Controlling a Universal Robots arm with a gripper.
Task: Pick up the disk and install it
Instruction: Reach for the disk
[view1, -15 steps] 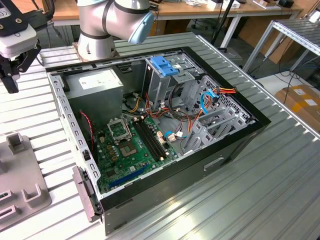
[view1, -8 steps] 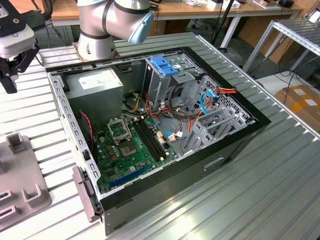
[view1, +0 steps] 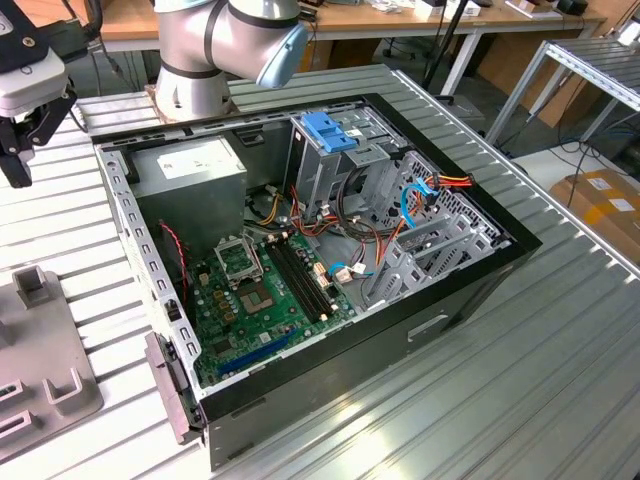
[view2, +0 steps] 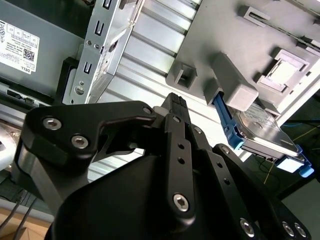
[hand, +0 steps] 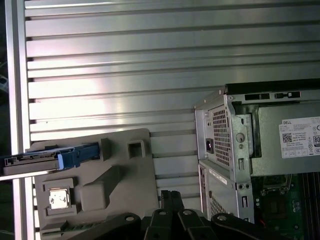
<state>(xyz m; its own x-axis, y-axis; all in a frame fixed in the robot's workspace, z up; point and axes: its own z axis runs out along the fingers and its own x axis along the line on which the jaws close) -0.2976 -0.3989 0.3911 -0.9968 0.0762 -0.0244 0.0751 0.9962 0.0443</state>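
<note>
My gripper (hand: 166, 197) has its fingertips pressed together with nothing between them. I read that best in the first wrist view, where the two black tips meet over the ribbed metal table (hand: 125, 65), between the grey fixture plate (hand: 135, 175) and the open computer case (hand: 235, 150). The second wrist view looks along the black linkage from close behind, and there the gripper (view2: 175, 102) narrows to a single closed tip.

The disk (hand: 35, 160) sits at the far end of the fixture plate, well apart from the fingertips. In the first wrist view I see it edge-on: a thin grey slab in a blue carrier, sticking out past the plate's edge. The second wrist view shows more of the disk (view2: 265, 130). Its flat metallic face is visible, with the blue frame running along its side, tucked behind a raised grey block of the fixture plate (view2: 220, 30).

The exterior view gives me the wider layout. The gripper (view1: 18, 165) hangs at the exterior view's left, above the table (view1: 520, 380) and beyond the corner of the case (view1: 480, 290). The fixture plate (view1: 50, 340) lies below it. Inside the case I can see the green motherboard (view1: 260, 290), the power supply (view1: 190, 175) and a metal cage topped by a blue bracket (view1: 330, 130). The arm's base (view1: 200, 60) stands behind the case.
</note>
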